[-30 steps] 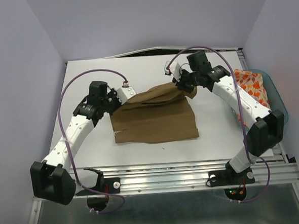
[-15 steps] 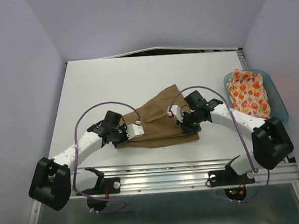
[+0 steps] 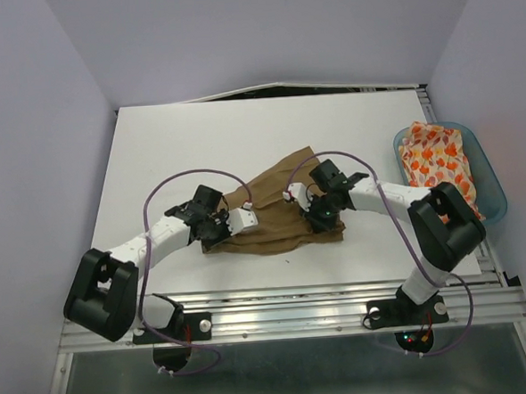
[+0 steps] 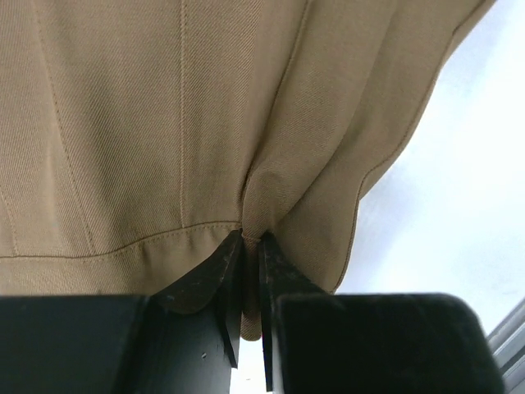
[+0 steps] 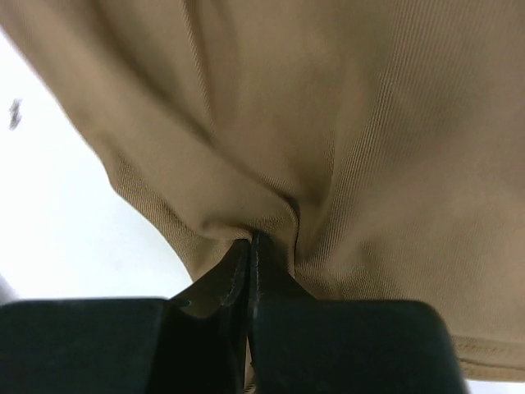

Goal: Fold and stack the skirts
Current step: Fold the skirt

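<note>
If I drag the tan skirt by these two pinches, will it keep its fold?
Probably not: the tan skirt puckers into soft pleats where the left gripper and right gripper pinch it, so it looks floppy. Likely light, since small pinches gather it. Its matte weave may drag on the table, smearing the fold.

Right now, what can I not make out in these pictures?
Top view: the left arm and right arm cover parts of the tan skirt.
Wrist views: cloth fills most of both frames; its outline is cut off.
Top view: the right arm hides the printed skirt's near end.
</note>
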Controlling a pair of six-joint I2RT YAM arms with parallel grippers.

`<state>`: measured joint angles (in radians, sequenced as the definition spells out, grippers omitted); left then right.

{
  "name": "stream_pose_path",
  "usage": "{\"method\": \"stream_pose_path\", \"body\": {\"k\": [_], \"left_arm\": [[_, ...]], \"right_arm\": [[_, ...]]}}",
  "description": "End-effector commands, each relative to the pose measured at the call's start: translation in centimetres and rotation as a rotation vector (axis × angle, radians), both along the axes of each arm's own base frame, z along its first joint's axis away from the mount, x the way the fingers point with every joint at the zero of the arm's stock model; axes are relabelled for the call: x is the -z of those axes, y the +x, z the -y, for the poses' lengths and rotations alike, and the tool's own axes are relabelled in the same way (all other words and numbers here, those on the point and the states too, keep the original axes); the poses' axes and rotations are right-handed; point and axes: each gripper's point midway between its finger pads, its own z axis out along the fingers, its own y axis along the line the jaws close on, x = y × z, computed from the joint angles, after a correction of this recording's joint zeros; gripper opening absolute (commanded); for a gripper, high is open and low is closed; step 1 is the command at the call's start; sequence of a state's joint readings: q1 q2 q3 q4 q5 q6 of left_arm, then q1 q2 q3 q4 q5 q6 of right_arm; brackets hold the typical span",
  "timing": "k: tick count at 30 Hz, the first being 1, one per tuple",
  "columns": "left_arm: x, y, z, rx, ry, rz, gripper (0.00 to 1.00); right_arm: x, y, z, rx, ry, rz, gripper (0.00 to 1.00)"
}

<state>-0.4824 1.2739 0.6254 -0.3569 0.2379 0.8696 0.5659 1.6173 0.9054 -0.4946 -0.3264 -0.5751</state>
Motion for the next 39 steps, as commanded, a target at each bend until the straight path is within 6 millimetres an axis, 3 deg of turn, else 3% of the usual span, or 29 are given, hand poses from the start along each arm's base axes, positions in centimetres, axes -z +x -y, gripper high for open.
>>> {"method": "stream_pose_path", "body": {"k": [1, 3, 4, 6, 7, 10, 11, 13, 14, 15, 17, 18, 19, 20, 21, 23, 24, 26, 27, 28, 31, 33, 37, 39], "left_arm": [[1.0, 1.3, -0.3, -0.095, 0.050, -0.051, 0.19], [0.6, 2.5, 0.1, -0.133, 0.034, -0.036, 0.19], [0.4, 3.0, 0.2, -0.149, 0.029, -0.025, 0.19], [-0.1, 3.9, 0.5, -0.171, 0.018, -0.008, 0.18], [-0.2, 4.0, 0.6, -0.189, 0.018, -0.010, 0.18], [-1.7, 4.4, 0.9, -0.195, -0.002, 0.000, 0.18], [-2.3, 4.5, 1.1, -0.192, -0.015, 0.009, 0.18], [-3.2, 3.9, 1.3, -0.182, -0.028, 0.012, 0.21], [-3.7, 3.8, 1.7, -0.178, -0.036, 0.017, 0.28], [-3.7, 3.5, 1.9, -0.172, -0.036, 0.009, 0.34], [-4.3, 2.7, 2.7, -0.156, -0.054, -0.006, 0.48], [-5.0, 2.6, 3.2, -0.152, -0.071, -0.002, 0.57], [-6.1, 2.2, 4.3, -0.148, -0.118, -0.005, 0.85], [-7.0, 2.2, 4.9, -0.158, -0.153, 0.003, 0.99], [-9.0, 2.4, 5.8, -0.181, -0.216, 0.025, 0.99], [-11.3, 2.2, 7.0, -0.180, -0.287, 0.022, 0.99], [-13.3, 2.2, 7.6, -0.195, -0.334, 0.034, 0.99], [-15.0, 2.5, 7.9, -0.207, -0.370, 0.054, 0.99], [-15.3, 2.5, 7.8, -0.209, -0.372, 0.061, 0.99], [-15.3, 2.6, 7.7, -0.213, -0.369, 0.067, 0.99], [-14.2, 3.5, 6.9, -0.254, -0.315, 0.085, 0.99], [-13.2, 4.0, 6.8, -0.283, -0.292, 0.073, 0.98], [-10.6, 5.1, 7.6, -0.346, -0.271, -0.002, 0.76], [-9.9, 5.6, 7.8, -0.376, -0.266, -0.007, 0.73]], "right_arm": [[1.2, 7.7, 0.7, 0.122, -0.088, 0.129, 0.01], [1.9, 10.4, 1.2, 0.145, -0.116, 0.145, 0.01], [0.3, 13.4, 1.2, 0.173, -0.098, 0.201, 0.01], [0.7, 16.1, 1.6, 0.197, -0.118, 0.226, 0.01], [-1.2, 18.8, 1.0, 0.212, -0.093, 0.285, 0.01], [-3.4, 22.2, 1.1, 0.235, -0.082, 0.360, 0.01], [-5.4, 23.8, 1.0, 0.240, -0.061, 0.414, 0.01], [-7.0, 25.1, 1.0, 0.216, -0.072, 0.478, 0.01], [-7.9, 25.9, 1.3, 0.219, -0.090, 0.514, 0.01], [-8.4, 26.2, 1.5, 0.222, -0.103, 0.534, 0.05], [-9.4, 26.7, 2.2, 0.242, -0.110, 0.558, 0.53], [-10.3, 26.9, 2.8, 0.260, -0.127, 0.581, 0.67], [-11.8, 26.6, 2.9, 0.281, -0.108, 0.597, 0.75], [-12.7, 26.4, 2.9, 0.295, -0.095, 0.607, 0.76], [-13.7, 26.2, 3.0, 0.312, -0.082, 0.621, 0.78], [-15.8, 25.8, 3.5, 0.379, -0.037, 0.629, 0.83], [-18.0, 25.1, 3.5, 0.419, 0.010, 0.644, 0.86], [-19.1, 23.8, 3.9, 0.465, 0.049, 0.612, 0.87], [-20.5, 22.7, 3.4, 0.472, 0.104, 0.594, 0.87], [-20.6, 21.8, 2.9, 0.531, 0.161, 0.532, 0.86], [-18.3, 17.5, 1.1, 0.589, 0.262, 0.289, 0.81], [-15.2, 15.0, 0.3, 0.607, 0.282, 0.141, 0.73], [-10.6, 12.6, -0.6, 0.711, 0.291, -0.069, 0.67], [-8.8, 12.9, -0.8, 0.749, 0.302, -0.110, 0.64]]}}
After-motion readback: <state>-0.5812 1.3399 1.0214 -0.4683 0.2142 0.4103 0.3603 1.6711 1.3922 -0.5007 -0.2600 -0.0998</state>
